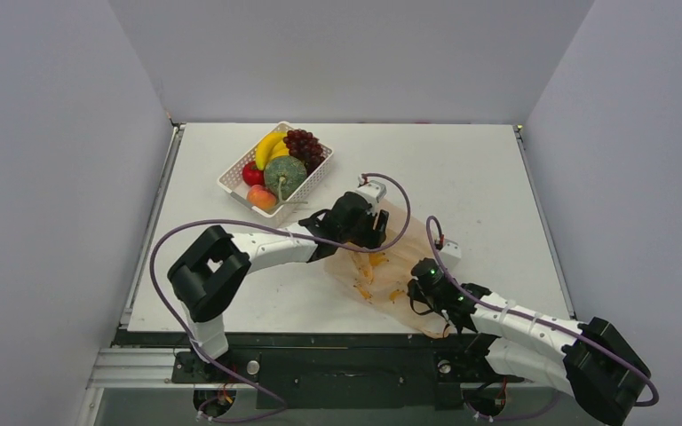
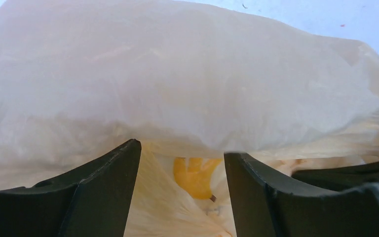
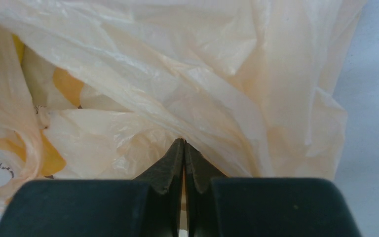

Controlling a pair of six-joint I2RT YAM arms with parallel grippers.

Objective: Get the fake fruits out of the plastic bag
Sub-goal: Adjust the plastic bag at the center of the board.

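Note:
The plastic bag [image 1: 392, 257] lies flattened on the table between my two grippers. My left gripper [image 1: 373, 235] is open at the bag's far left edge. In the left wrist view the bag's film [image 2: 187, 74] drapes over the gripper [image 2: 182, 148], and a yellow-orange print shows between the fingers. My right gripper [image 1: 419, 286] is at the bag's near right side, shut on a fold of the bag [image 3: 202, 74], with its tips [image 3: 184, 143] pressed together. The bananas [image 1: 268, 146], grape bunch [image 1: 305, 146], green melon [image 1: 285, 176] and red apple [image 1: 252, 173] lie in the basket. No fruit shows inside the bag.
The white latticed basket [image 1: 317, 177] stands at the back left of the table, just beyond my left arm, and also holds an orange-pink peach [image 1: 262, 197]. Grey walls close in the table on three sides.

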